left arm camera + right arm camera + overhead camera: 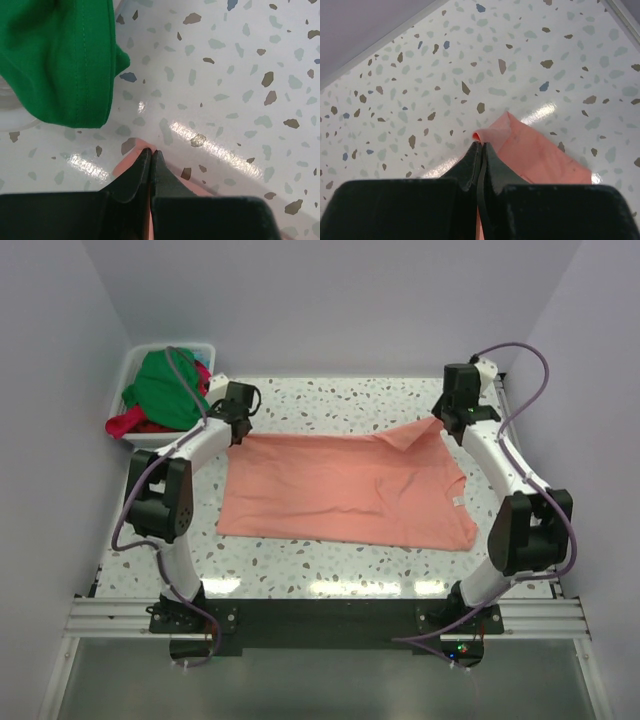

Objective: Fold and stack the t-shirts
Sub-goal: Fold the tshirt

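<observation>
This is a robotics lab test cell, not a lived-in room. Plain pale-lilac partition walls (pixel 340 300) box in a white speckled terrazzo-pattern tabletop (pixel 330 400) from 9 through 12 to 3 o'clock. At 6 o'clock a silver slotted aluminium rail (pixel 110 616) and a black base plate (pixel 320 618) carry a white-and-black left arm (pixel 165 505) and right arm (pixel 520 530), which trail purple cables (pixel 545 370). On this bench lie a salmon-pink cloth t-shirt (pixel 340 490) at the centre and a white plastic tub (pixel 133 368) at 10 o'clock.

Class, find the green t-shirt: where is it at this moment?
In the top view, the green t-shirt sits heaped in the white tub at the table's far-left corner, over the red-magenta shirt, left of the left gripper.
</observation>
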Motion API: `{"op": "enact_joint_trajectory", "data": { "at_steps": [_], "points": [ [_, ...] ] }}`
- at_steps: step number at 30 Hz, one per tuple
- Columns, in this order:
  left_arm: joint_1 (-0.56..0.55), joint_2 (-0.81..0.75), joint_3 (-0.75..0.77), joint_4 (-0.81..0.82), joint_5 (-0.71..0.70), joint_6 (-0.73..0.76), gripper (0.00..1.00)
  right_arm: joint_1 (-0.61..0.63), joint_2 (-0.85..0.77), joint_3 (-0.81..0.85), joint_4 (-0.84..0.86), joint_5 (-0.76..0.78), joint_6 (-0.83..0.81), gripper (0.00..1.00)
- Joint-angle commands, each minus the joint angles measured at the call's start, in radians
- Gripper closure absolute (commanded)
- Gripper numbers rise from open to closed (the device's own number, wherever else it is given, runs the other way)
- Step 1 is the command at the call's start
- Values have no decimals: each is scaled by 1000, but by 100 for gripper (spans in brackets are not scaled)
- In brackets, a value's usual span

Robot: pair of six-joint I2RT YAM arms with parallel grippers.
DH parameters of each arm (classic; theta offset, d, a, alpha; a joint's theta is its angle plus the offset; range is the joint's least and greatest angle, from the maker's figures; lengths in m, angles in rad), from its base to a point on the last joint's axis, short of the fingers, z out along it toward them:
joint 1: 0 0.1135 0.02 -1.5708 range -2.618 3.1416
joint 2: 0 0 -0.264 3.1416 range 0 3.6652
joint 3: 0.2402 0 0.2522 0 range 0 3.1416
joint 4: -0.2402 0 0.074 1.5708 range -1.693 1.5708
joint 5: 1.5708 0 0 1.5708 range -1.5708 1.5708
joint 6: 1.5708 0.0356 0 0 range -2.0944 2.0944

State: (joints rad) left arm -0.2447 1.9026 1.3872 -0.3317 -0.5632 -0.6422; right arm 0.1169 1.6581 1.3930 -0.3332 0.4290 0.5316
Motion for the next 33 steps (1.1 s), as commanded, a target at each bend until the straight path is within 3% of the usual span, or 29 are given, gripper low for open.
{"op": "enact_joint_trajectory", "data": {
  "at_steps": [1, 12, 25, 33],
  "points": [
    [-10, -68, -25, -21, -40, -14, 100, -3, -134, -64, -18, 45, 19, 100],
    [-47, -114, -71, -115, -69, -68, 100, -2, -323, -212, -87, 68, 39, 100],
    [-102, -244, -223, -222, -161, -215, 100, -2, -448, -367, -136, 77, 56, 100],
    [-105, -323, -296, -230, -179, -231, 100, -3, -512, -405, -167, 77, 59, 100]
  ]
}}
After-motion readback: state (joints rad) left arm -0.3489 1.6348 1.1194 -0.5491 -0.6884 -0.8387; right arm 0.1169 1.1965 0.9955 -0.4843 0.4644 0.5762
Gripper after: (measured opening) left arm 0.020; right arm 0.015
